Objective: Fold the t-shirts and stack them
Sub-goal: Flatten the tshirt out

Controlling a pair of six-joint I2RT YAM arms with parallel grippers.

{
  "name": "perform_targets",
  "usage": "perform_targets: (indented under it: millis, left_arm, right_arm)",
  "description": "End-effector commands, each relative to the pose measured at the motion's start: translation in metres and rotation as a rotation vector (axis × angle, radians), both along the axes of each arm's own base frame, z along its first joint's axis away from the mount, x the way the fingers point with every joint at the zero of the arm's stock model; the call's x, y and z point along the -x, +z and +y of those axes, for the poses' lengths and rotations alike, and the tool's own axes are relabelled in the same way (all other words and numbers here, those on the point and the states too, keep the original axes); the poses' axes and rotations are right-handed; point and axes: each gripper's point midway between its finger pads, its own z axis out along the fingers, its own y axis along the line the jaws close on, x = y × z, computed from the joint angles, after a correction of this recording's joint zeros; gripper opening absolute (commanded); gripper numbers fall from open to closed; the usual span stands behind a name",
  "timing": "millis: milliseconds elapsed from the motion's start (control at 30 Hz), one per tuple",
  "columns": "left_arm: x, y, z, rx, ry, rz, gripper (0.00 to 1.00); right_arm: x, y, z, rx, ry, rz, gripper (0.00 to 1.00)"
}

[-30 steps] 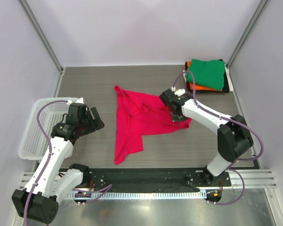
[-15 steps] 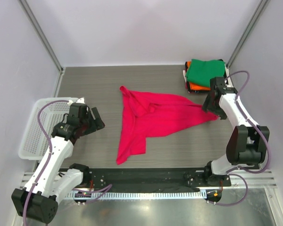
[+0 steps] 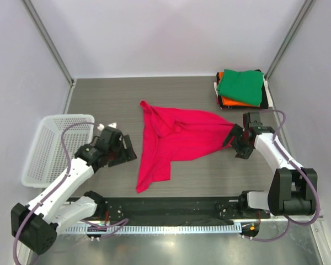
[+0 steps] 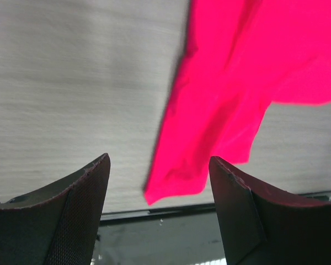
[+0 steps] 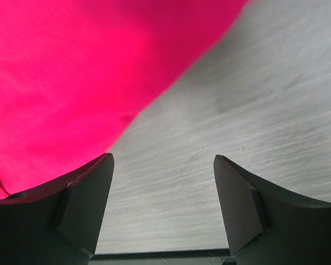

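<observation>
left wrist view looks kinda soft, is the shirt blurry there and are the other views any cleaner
left wrist: yes, the pink shirt has a smeared left edge and colour so saturated that few folds show; the fingers are dark, nearly featureless. right wrist: the shirt is a flat pink field with a soft edge, table grain faint. top external: sharp, evenly lit, only soft shadows.

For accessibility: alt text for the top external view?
A crumpled bright pink-red cloth t-shirt lies between the open left gripper and right gripper. Folded shirts, green on top, sit stacked far right; a white plastic mesh basket, left.
</observation>
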Motion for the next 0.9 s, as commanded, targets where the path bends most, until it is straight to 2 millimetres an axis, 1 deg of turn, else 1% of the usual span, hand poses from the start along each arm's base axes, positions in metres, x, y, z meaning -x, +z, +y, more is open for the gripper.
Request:
perform_targets:
  millis: [0,33,67,100,133,167,200,233,267,333,400,433,467,500,533,567,600,633,667,700,733,767,800,833,867]
  left_arm:
    - [0.019,-0.023,-0.025,0.06,0.046,0.074,0.73]
    - [0.029,-0.027,-0.036,0.069,0.008,0.079,0.73]
    - [0.033,-0.031,-0.041,0.076,0.003,0.086,0.73]
    - [0.039,-0.041,-0.042,0.073,0.008,0.101,0.74]
    - [0.045,-0.046,-0.049,0.084,0.0,0.115,0.74]
    - [0.048,-0.051,-0.051,0.088,-0.002,0.129,0.74]
    - [0.056,-0.061,-0.052,0.089,-0.011,0.158,0.75]
    - [0.055,-0.063,-0.06,0.123,-0.017,0.153,0.75]
    - [0.06,-0.073,-0.061,0.124,-0.022,0.178,0.75]
    - [0.062,-0.077,-0.07,0.16,-0.035,0.183,0.75]
    - [0.064,-0.086,-0.07,0.153,-0.025,0.2,0.75]
    - [0.062,-0.086,-0.074,0.168,-0.03,0.196,0.74]
    - [0.062,-0.088,-0.076,0.177,-0.027,0.2,0.72]
    - [0.063,-0.093,-0.077,0.176,-0.025,0.212,0.68]
    - [0.063,-0.093,-0.08,0.187,-0.032,0.208,0.66]
    - [0.06,-0.093,-0.085,0.203,-0.033,0.198,0.6]
    - [0.063,-0.095,-0.09,0.216,-0.051,0.218,0.55]
    - [0.064,-0.094,-0.093,0.225,-0.059,0.218,0.48]
    - [0.063,-0.095,-0.095,0.229,-0.061,0.215,0.4]
    - [0.061,-0.092,-0.1,0.244,-0.071,0.202,0.16]
    - [0.06,-0.088,-0.102,0.252,-0.077,0.192,0.07]
    - [0.057,-0.082,-0.103,0.26,-0.076,0.177,0.0]
    - [0.055,-0.073,-0.104,0.261,-0.074,0.165,0.0]
    - [0.053,-0.057,-0.103,0.276,-0.082,0.133,0.0]
    - [0.041,-0.031,-0.104,0.278,-0.064,0.071,0.0]
  right_arm:
    - [-0.005,-0.002,0.011,-0.079,-0.048,-0.043,0.79]
    - [-0.002,-0.007,0.005,-0.052,-0.072,-0.033,0.79]
    - [-0.002,-0.009,0.002,-0.045,-0.09,-0.034,0.79]
    - [-0.005,-0.012,0.001,-0.04,-0.094,-0.041,0.79]
    - [-0.006,-0.015,-0.001,-0.038,-0.096,-0.038,0.79]
    - [-0.007,-0.018,-0.001,-0.041,-0.092,-0.034,0.79]
    - [-0.009,-0.021,0.0,-0.049,-0.086,-0.028,0.79]
    - [-0.016,-0.024,0.001,-0.058,-0.08,-0.032,0.79]
    - [-0.018,-0.026,0.004,-0.076,-0.072,-0.03,0.78]
    - [-0.03,-0.03,0.006,-0.088,-0.074,-0.042,0.77]
    - [-0.037,-0.033,0.005,-0.086,-0.077,-0.046,0.75]
    - [-0.046,-0.031,0.006,-0.09,-0.073,-0.072,0.74]
    - [-0.049,-0.037,0.006,-0.095,-0.075,-0.058,0.73]
    - [-0.054,-0.038,0.008,-0.105,-0.07,-0.066,0.7]
    - [-0.06,-0.037,0.01,-0.114,-0.061,-0.075,0.68]
    - [-0.062,-0.041,0.011,-0.124,-0.057,-0.066,0.66]
    - [-0.065,-0.041,0.013,-0.132,-0.052,-0.071,0.64]
    - [-0.067,-0.039,0.014,-0.139,-0.048,-0.076,0.58]
    - [-0.069,-0.038,0.015,-0.147,-0.047,-0.081,0.54]
    - [-0.069,-0.036,0.019,-0.164,-0.039,-0.088,0.49]
    - [-0.07,-0.034,0.02,-0.171,-0.035,-0.097,0.39]
    - [-0.071,-0.032,0.021,-0.177,-0.029,-0.104,0.32]
    - [-0.07,-0.026,0.022,-0.182,-0.02,-0.115,0.25]
    - [-0.07,-0.022,0.024,-0.191,-0.013,-0.121,0.12]
    - [-0.069,-0.016,0.025,-0.192,-0.003,-0.128,0.06]
